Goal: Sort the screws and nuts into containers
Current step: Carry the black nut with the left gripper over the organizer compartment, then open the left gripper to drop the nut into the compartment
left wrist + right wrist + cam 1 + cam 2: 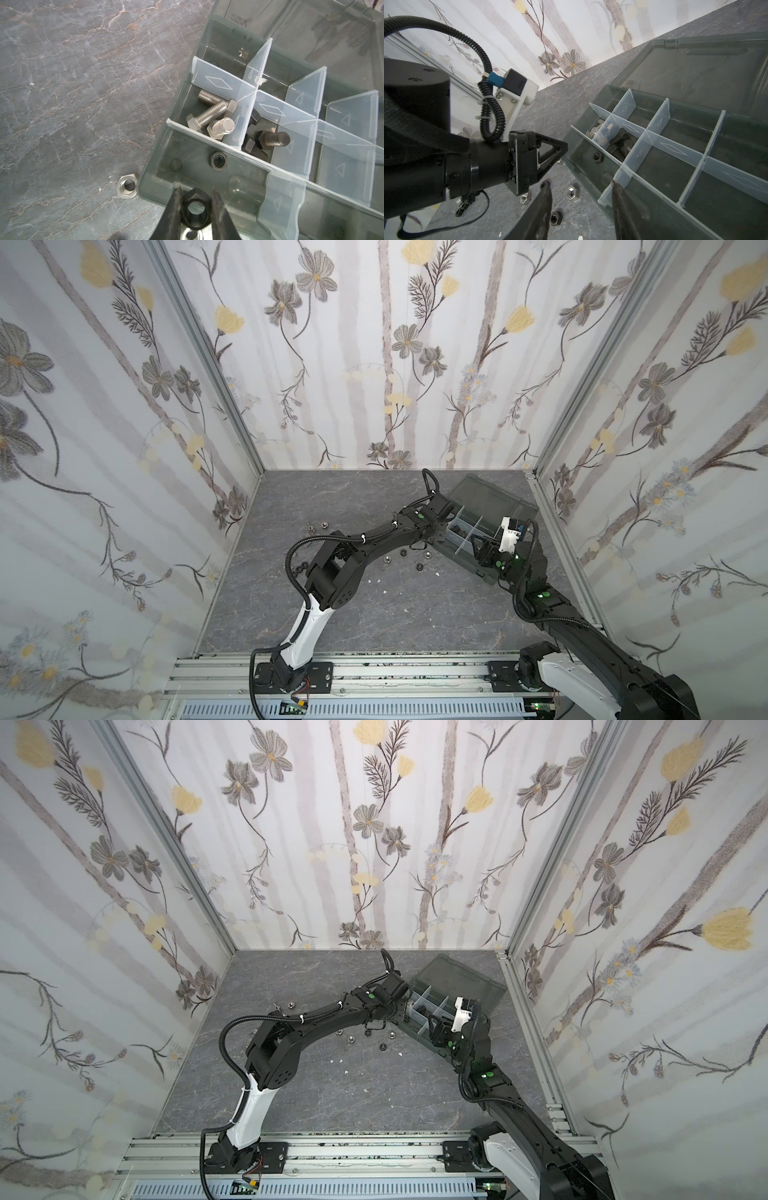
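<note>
Two jaws of the left end effector [195,199] are clenched on a black nut [195,209], one against each side, with the centre hole facing the wrist camera. It hangs at the outer wall of the organizer box [149,182], just short of the compartment where a lone black nut [218,161] lies. Beyond a pale divider [220,83] sit the silver screws [214,116], with the black screws [268,139] in the cell beside them.

The held nut looks like stiff, smooth steel, dense for its size. It will likely pivot or slip if pinched on its corners, so opposite flats are the safer hold.

A silver nut [127,186] rests on the counter [72,104] just beside the box. The right end effector [581,185] hovers released and empty over the box's edge, with more loose nuts [572,192] nearby.
</note>
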